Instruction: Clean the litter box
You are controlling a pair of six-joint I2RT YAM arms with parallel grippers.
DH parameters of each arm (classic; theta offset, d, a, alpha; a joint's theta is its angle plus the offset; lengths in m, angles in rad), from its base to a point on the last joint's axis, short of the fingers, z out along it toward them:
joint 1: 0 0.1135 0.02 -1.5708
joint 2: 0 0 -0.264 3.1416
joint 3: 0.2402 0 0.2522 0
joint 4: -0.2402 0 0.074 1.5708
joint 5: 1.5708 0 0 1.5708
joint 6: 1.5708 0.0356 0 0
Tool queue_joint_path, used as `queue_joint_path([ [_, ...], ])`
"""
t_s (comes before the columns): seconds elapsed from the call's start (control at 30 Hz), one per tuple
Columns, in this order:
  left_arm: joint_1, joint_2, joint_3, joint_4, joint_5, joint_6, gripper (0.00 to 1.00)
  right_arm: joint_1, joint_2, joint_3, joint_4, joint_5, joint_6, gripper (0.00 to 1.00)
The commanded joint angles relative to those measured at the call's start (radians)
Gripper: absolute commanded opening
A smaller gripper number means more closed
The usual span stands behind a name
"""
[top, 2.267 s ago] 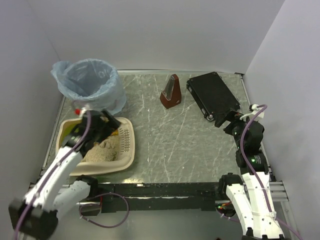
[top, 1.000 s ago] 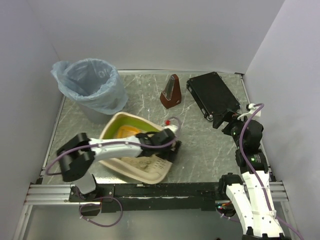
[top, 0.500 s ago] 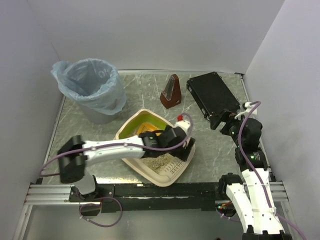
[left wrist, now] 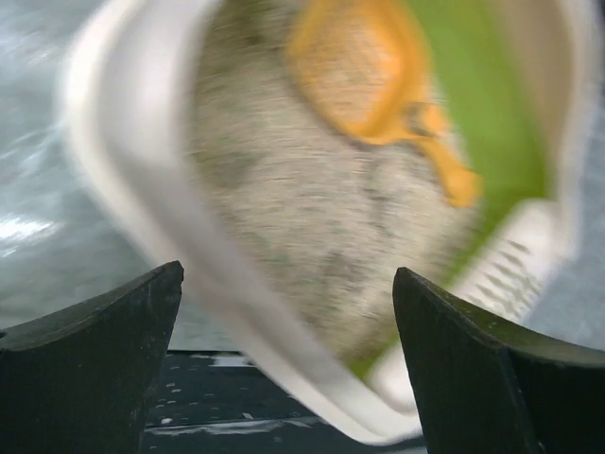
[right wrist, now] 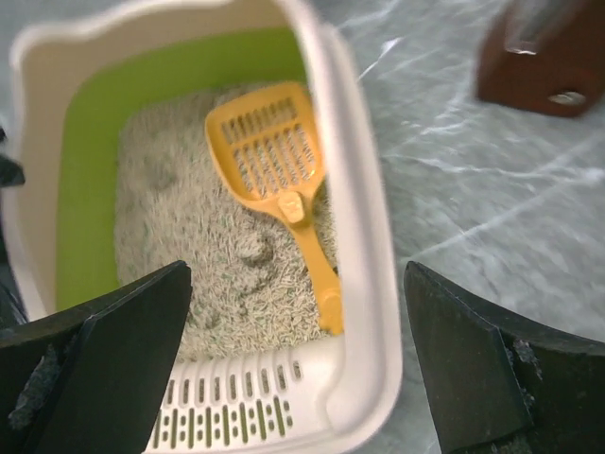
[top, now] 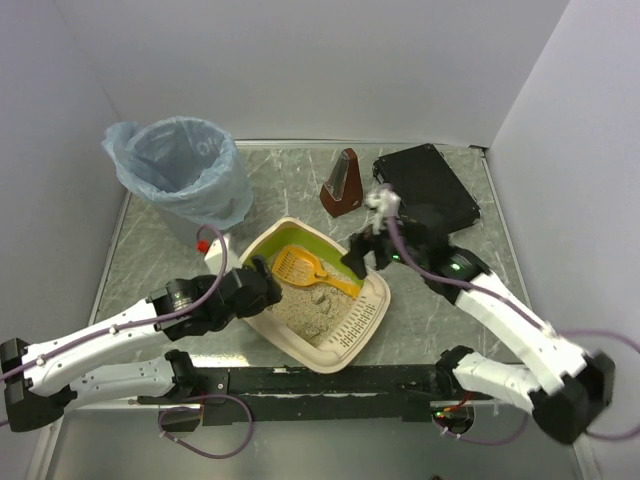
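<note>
Both arms are in over the litter box (top: 300, 350), jaws wide on each side.

The box sits angled on the grey, scratched, marbled surface (top: 290, 195), near the middle and close to the black front rail (top: 330, 380). Its lime-green end faces the back, its slotted ledge the front. An orange scoop (top: 300, 267) lies on the sandy litter, handle towards the right rim. The left gripper (left wrist: 288, 312) hangs at the box's left rim, jaws spread with nothing between them; its wrist view is blurred. The right gripper (right wrist: 298, 284) hovers above the right rim, jaws equally wide and empty. Back left stands the blue-bag-lined bin (top: 185, 180), back right the flat black case (top: 425, 190), and between them a brown wedge-shaped object (top: 342, 185). Plain white walls (top: 330, 70) close in three sides.
</note>
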Motion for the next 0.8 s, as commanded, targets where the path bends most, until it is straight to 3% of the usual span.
queue_joint_path([
  [0.0, 0.033, -0.063, -0.098, -0.067, -0.058, -0.227, 0.97, 0.185, 0.194, 0.114, -0.072, 0.077, -0.226, 1.00],
  [0.07, 0.091, -0.083, -0.171, 0.141, 0.014, -0.154, 0.99, 0.230, 0.295, 0.170, -0.099, 0.102, -0.268, 0.97],
  [0.27, 0.212, -0.069, -0.266, 0.401, 0.090, -0.023, 0.84, 0.259, 0.432, 0.241, -0.107, 0.096, -0.265, 0.96],
  [0.33, 0.243, -0.057, -0.273, 0.476, 0.109, 0.090, 0.83, 0.259, 0.452, 0.246, -0.112, 0.113, -0.265, 0.95],
  [0.53, 0.304, 0.087, -0.219, 0.584, 0.139, 0.289, 0.63, 0.258, 0.489, 0.214, -0.075, 0.209, -0.239, 0.91],
  [0.77, 0.381, 0.213, -0.165, 0.737, 0.209, 0.437, 0.60, 0.235, 0.527, 0.198, -0.069, 0.421, -0.131, 0.87],
])
